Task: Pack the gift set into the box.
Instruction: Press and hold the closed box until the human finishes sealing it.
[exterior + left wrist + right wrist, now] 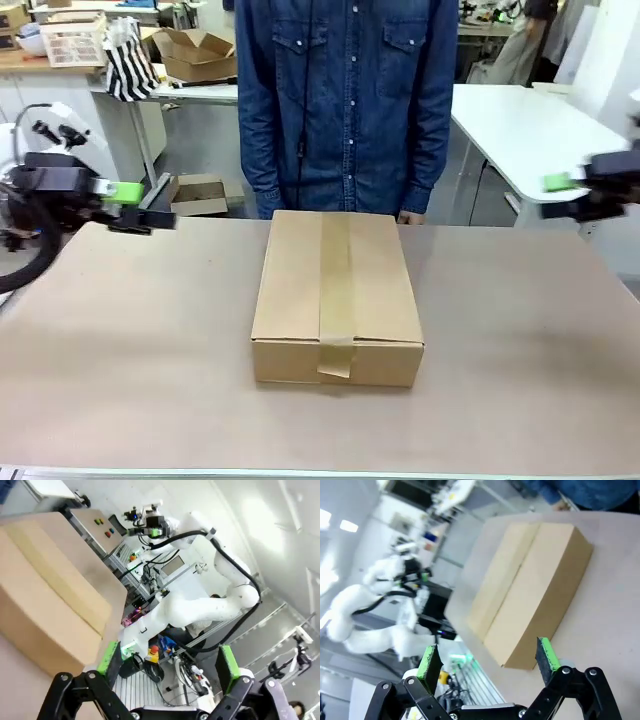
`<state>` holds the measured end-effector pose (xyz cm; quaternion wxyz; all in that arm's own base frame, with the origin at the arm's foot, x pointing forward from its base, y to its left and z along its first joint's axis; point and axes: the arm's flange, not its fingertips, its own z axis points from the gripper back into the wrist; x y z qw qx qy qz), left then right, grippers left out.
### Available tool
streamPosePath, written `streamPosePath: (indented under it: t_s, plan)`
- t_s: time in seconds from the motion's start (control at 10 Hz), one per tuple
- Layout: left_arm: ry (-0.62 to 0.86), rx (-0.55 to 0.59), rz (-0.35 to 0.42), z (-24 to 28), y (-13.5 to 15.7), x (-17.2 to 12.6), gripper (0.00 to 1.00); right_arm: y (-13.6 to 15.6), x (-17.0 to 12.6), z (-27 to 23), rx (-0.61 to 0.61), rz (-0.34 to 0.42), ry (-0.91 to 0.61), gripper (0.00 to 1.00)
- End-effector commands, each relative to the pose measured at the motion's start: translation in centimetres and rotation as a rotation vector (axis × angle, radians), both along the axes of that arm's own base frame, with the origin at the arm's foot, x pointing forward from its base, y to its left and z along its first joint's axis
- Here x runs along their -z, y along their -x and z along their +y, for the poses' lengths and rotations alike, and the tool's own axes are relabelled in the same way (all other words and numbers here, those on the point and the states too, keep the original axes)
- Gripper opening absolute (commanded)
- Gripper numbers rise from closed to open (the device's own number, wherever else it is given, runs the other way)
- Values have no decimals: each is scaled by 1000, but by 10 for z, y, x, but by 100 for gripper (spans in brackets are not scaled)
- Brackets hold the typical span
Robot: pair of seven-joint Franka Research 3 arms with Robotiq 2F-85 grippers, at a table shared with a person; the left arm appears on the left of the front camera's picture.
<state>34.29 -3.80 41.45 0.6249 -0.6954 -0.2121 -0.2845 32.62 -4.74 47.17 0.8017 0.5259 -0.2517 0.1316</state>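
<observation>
The brown cardboard box (337, 296) lies shut in the middle of the table, its flaps sealed by a strip of tape along the top. It also shows in the left wrist view (50, 595) and the right wrist view (530, 600). The gift set is out of view. My left gripper (135, 205) hovers open at the table's far left, well away from the box; its own view (167, 665) shows nothing between the green pads. My right gripper (565, 195) is open at the far right edge, also with nothing between its fingers (487, 660).
A person in a denim shirt (345, 100) stands at the far side just behind the box. A white table (530, 130) stands behind at right, and a small open carton (197, 193) sits on the floor at left.
</observation>
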Motion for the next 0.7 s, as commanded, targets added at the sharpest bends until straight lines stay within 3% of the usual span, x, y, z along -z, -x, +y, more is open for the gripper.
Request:
streamPosePath:
  t_s: [0.0,0.1,0.6]
  plan:
    - [-12,11,-28,-32,-5,-5,100,106,109,22,-133,-111,-63,100]
    - [-12,11,-28,-32,-5,-5,100,0,0,0,0,0,0,100]
    - [-12,11,-28,-32,-5,-5,100,0,0,0,0,0,0,100]
